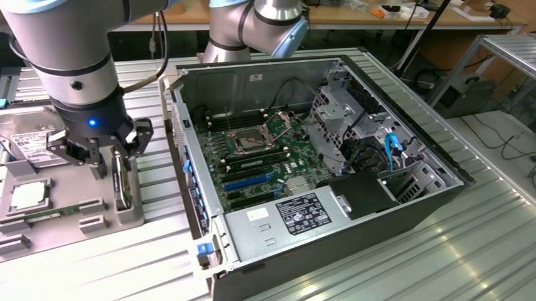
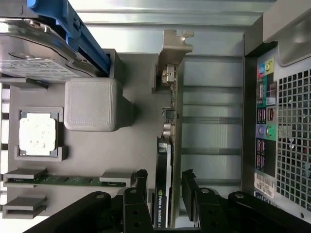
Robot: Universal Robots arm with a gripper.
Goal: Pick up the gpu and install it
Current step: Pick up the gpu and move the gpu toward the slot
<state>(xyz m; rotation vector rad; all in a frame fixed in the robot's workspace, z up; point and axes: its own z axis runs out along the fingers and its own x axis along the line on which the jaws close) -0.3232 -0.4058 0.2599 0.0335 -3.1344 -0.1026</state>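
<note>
Two black fingers (image 2: 141,187) of the claw (image 2: 165,177) stand wide apart, one on each side of the single gpu (image 2: 164,155). A sliver of gap shows on both sides, so the claw is open and grips nothing. That one gpu stands on its long edge in a slot of the grey holder (image 2: 141,82), directly below and between the fingers. Its black cooler faces one finger and its green board the other, and its silver bracket (image 2: 175,46) is at the end farthest from the claw.

Past the finger on the cooler side, the holder carries four more things. One grey block (image 2: 92,104) lies nearest the claw, then one processor chip (image 2: 38,133) and one RAM stick (image 2: 63,180) standing on its long edge. One hard drive (image 2: 39,48) with a blue rail lies farthest off.

Past the other finger, to the exterior view's right of the claw, one computer case (image 1: 402,144) lies open on the ribbed metal table (image 1: 435,251). Inside it are one motherboard (image 1: 251,163) with one long blue slot (image 1: 250,182), and one power supply (image 1: 293,216) at the near end.
</note>
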